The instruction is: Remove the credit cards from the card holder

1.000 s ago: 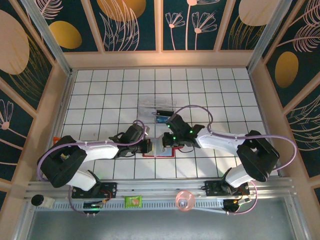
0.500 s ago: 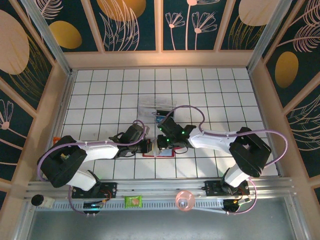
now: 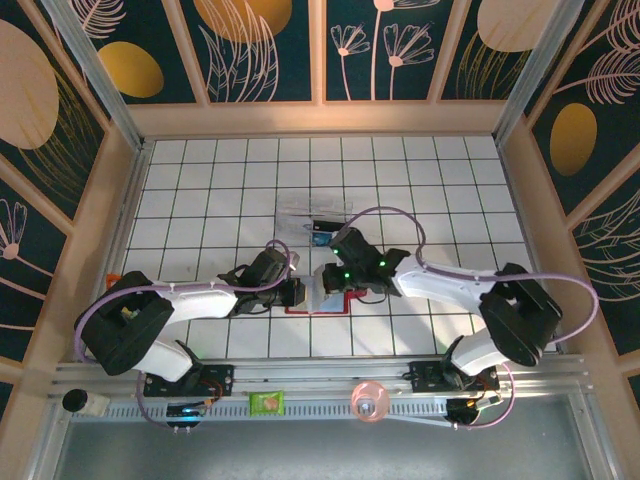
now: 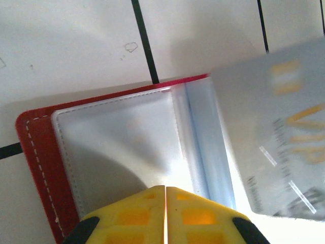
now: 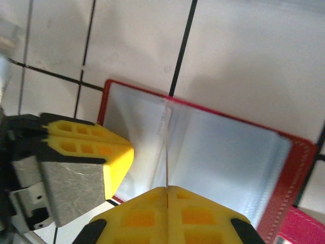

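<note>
Right end effector (image 5: pixel 166 189) pinching silver card (image 4: pixel 274 142), shifted rightward | left end effector (image 4: pixel 165 188) closed on card holder (image 4: pixel 36 168)

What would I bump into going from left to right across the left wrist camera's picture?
The card holder's red edge, then its clear sleeve, then the silver card.

From above, the left gripper (image 3: pixel 296 292) and the right gripper (image 3: pixel 328 283) covered parts of the card holder (image 3: pixel 300 311), with a red strip at its near edge. Up close, the silver card (image 4: pixel 274 132) over the holder's right half was blurred, its gold lettering still readable, and ran off the frame's right edge. From the right wrist it stood edge-on above the holder's spine, a thin line, its faces hidden.
</note>
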